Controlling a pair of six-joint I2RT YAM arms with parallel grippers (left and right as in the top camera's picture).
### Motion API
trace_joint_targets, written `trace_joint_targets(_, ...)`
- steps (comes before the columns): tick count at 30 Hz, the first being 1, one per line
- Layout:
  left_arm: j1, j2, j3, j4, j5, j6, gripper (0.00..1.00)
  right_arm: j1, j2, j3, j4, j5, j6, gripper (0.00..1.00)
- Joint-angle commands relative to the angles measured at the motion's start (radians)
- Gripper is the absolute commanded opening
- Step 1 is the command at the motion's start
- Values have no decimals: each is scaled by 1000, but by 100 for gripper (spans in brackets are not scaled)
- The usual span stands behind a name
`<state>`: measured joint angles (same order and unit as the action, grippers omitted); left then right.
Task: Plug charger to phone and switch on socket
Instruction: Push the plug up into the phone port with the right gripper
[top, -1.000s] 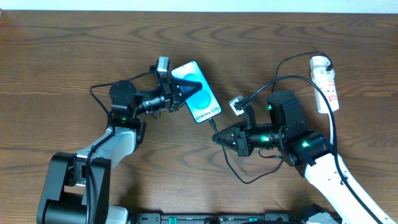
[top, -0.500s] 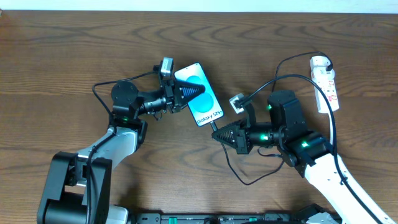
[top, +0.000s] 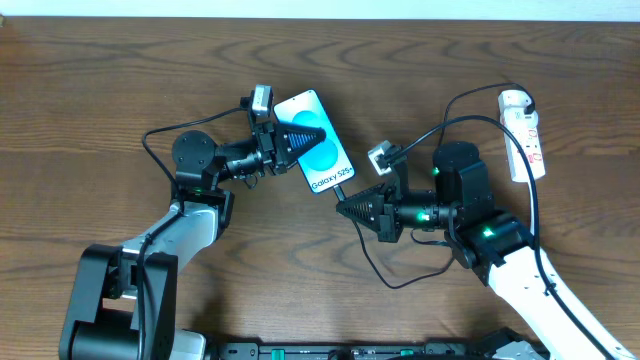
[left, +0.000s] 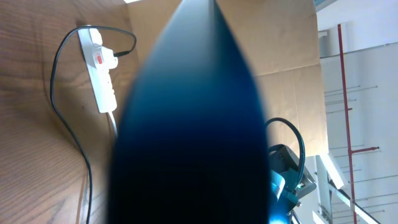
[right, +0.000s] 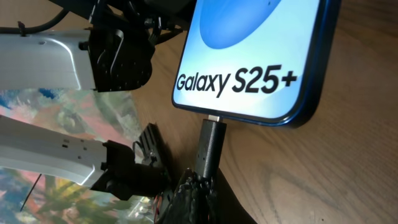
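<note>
A dark wooden table (top: 100, 80) is seen from overhead, with both arms reaching in towards its middle. The phone (top: 322, 150) is gripped around its middle by the left gripper (top: 318, 134), whose fingers are closed on it. In the left wrist view the phone's dark edge fills the middle of the picture and blocks what lies behind it.

The connector tip of the charger (right: 210, 144) is pinched in the closed right gripper (top: 345, 208) and is set against the port in the phone's lower edge. Whether it is fully seated cannot be told.

The black cable is looped loosely over the table around the right arm and is led up to the socket (top: 526, 135), which lies at the far right, well apart from the phone. A white plug is seated in the socket's far end. Red marks are seen on the socket, but the position of its switches cannot be made out. A white cord (left: 114, 121) is seen leaving the socket's other end in the left wrist view.

"Galaxy S25+" is read in black on the white lower part of the screen, below a blue round shape.

Compared with a second ago, the right gripper has been brought up and to the left, closer to the phone's lower edge, and the phone has been shifted slightly up the table.
</note>
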<state>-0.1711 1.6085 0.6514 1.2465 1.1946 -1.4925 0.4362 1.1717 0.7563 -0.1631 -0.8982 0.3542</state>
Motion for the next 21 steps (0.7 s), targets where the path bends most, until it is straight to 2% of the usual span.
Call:
trace_joint_targets(1, -33, -11, 3, 12, 156, 10, 7, -3, 6, 29, 64, 62, -10, 1)
trace_joint_targets(5, -57, -11, 3, 12, 156, 11, 7, -3, 7, 29, 68, 62, -10, 2)
trace_joint_targets(7, -54, -11, 3, 12, 154, 14, 7, -3, 6, 29, 41, 62, -10, 11)
trace_joint_targets(9, -29, -11, 3, 11, 128, 32, 7, -3, 6, 29, -18, 62, -11, 32)
trace_joint_targets(11, 4, -11, 3, 11, 70, 49, 7, -17, 5, 29, -65, 61, -21, 42)
trace_joint_targets(12, 23, -11, 3, 11, 11, 52, 7, -41, -2, 29, -100, 57, -31, 52)
trace_joint_targets(13, 39, -11, 3, -4, -66, 52, 7, -93, -26, 29, -151, 43, -37, 61)
trace_joint_targets(16, 39, -11, 3, -144, -233, 53, 7, -277, -134, 29, -190, -48, -37, 76)
trace_joint_targets(19, 6, -11, 6, -199, -402, 64, 7, -509, -299, 29, -193, -76, -37, 89)
trace_joint_targets(21, -40, -11, 34, -237, -468, 94, 8, -618, -380, 29, -203, -72, -37, 93)
